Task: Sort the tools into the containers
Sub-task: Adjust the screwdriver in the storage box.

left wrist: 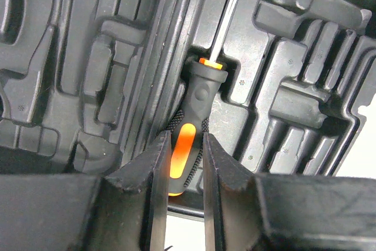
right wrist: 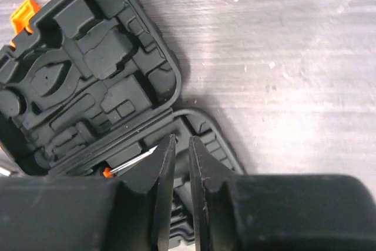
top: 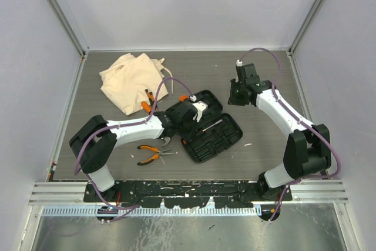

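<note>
The black tool case lies open at mid-table. An orange-and-black screwdriver rests in its moulded tray, shaft pointing away. My left gripper is over the case, shut on the lower end of the screwdriver handle. My right gripper hovers right of the case, fingers almost together with nothing between them; the screwdriver tip shows beside it. One pair of pliers lies on the table left of the case. Another pair sits at the edge of the beige bag. A hammer shows partly under my left arm.
The table is walled on the left, back and right, with a metal rail along the near edge. The case's orange latch is on its far lid. Small white scraps lie right of the case.
</note>
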Controlling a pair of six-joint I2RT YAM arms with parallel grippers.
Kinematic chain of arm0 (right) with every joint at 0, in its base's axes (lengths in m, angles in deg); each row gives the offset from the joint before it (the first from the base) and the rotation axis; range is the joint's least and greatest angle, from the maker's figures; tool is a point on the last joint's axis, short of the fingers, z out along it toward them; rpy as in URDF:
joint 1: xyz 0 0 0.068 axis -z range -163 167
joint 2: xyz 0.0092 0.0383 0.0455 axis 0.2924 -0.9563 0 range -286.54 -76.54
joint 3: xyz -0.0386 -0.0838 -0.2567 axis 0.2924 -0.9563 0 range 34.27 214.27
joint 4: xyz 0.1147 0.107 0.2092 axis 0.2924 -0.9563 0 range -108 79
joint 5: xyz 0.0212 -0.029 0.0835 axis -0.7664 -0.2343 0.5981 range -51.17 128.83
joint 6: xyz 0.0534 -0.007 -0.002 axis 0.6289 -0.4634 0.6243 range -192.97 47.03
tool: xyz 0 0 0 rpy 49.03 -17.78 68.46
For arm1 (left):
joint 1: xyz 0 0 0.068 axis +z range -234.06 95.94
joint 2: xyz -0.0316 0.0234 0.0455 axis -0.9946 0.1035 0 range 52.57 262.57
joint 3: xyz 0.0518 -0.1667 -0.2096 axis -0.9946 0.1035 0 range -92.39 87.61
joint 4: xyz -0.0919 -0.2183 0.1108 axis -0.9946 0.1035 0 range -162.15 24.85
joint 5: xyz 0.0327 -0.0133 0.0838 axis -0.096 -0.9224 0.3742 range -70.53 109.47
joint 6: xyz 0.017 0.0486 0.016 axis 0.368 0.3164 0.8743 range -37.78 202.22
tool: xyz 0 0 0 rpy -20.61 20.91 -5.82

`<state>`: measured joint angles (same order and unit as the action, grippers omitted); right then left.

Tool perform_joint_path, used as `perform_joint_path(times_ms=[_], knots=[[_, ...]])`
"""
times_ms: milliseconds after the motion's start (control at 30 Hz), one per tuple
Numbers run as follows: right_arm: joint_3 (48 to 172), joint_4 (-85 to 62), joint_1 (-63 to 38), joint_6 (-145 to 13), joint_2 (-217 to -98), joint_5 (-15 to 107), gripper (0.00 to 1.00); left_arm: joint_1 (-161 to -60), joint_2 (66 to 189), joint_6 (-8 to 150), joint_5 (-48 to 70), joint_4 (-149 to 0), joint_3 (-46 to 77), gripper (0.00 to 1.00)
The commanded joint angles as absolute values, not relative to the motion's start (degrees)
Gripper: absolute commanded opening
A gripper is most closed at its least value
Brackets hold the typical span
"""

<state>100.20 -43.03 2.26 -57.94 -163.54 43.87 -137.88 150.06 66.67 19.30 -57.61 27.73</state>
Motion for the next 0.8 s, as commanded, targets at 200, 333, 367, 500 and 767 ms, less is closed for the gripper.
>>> perform_joint_path(times_ms=[200,333,367,500,767], knots=[[95.0,-47.4,-5.3,-29.5,-150.2,10.4,0.15,-138.2,152.5,66.7,18.1,-48.5,28.6,0.19],[86.8,-38.4,-5.4,-23.5,-145.5,19.2,0.00,-138.2,152.2,66.7,18.3,-48.9,29.1,0.19],[85.2,-36.7,-5.8,-21.1,-145.4,21.2,0.00,-138.2,152.2,66.7,18.4,-48.9,29.1,0.19],[84.5,-39.1,-9.7,-10.7,-149.9,21.3,0.00,-138.2,152.4,66.7,18.5,-49.0,29.1,0.19],[88.3,-42.5,-14.5,-0.1,-160.1,19.6,0.00,-138.3,152.7,67.1,18.6,-49.0,29.2,0.18]])
